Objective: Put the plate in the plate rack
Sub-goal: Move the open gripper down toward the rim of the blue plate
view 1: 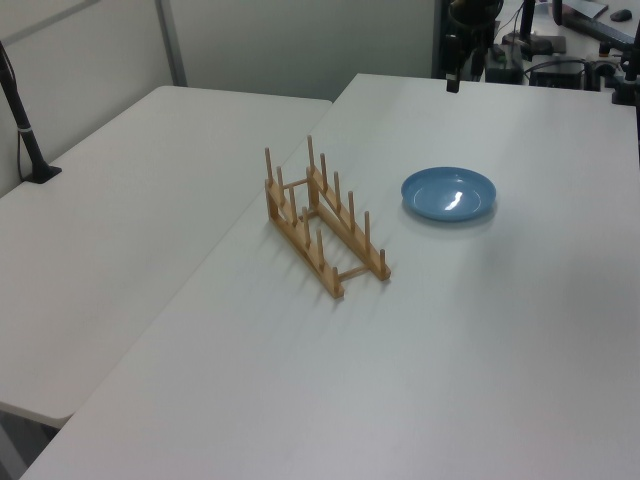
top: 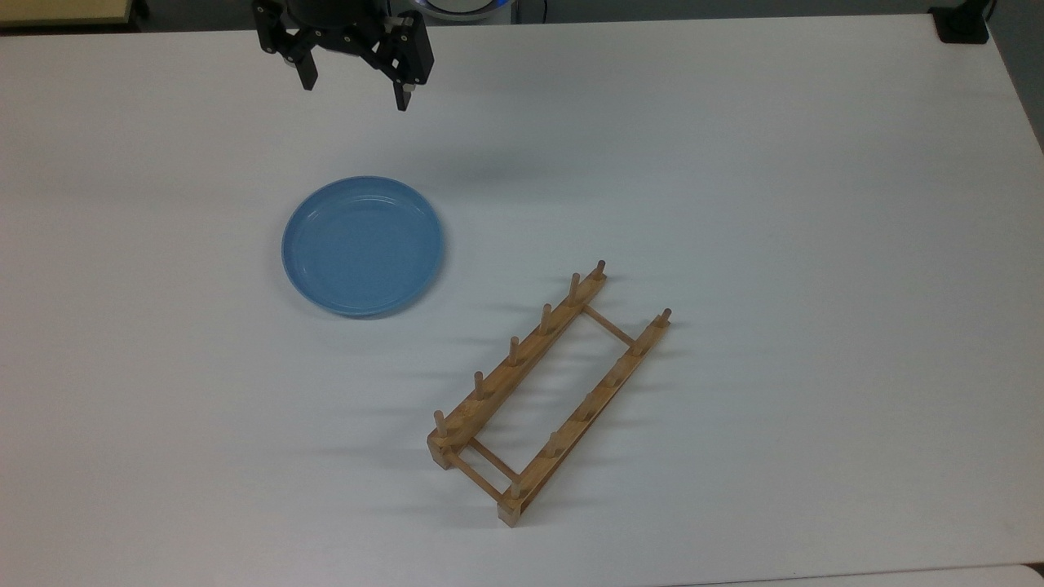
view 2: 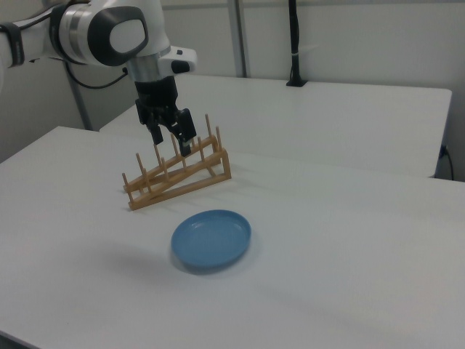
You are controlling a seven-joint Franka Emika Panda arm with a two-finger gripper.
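The light-blue plate (top: 363,244) (view 1: 448,193) (view 2: 211,239) lies flat on the white table (top: 734,163), upside facing up. The wooden plate rack (top: 522,361) (view 1: 300,243) (view 2: 182,189) stands empty, diagonally, to the lower right of the plate in the top view, a short gap away. My gripper (top: 356,91) (view 2: 171,143) hangs open in the air above the table, beyond the plate at the top view's upper edge. Nothing is between its fingers. In the right view it appears in front of the rack, well above the plate.
A second white table (view 1: 150,200) adjoins this one. A black post (view 1: 25,130) (view 2: 294,51) is clamped to that table. A black block (top: 962,24) sits at the top view's upper right corner. Bare tabletop surrounds the plate and rack.
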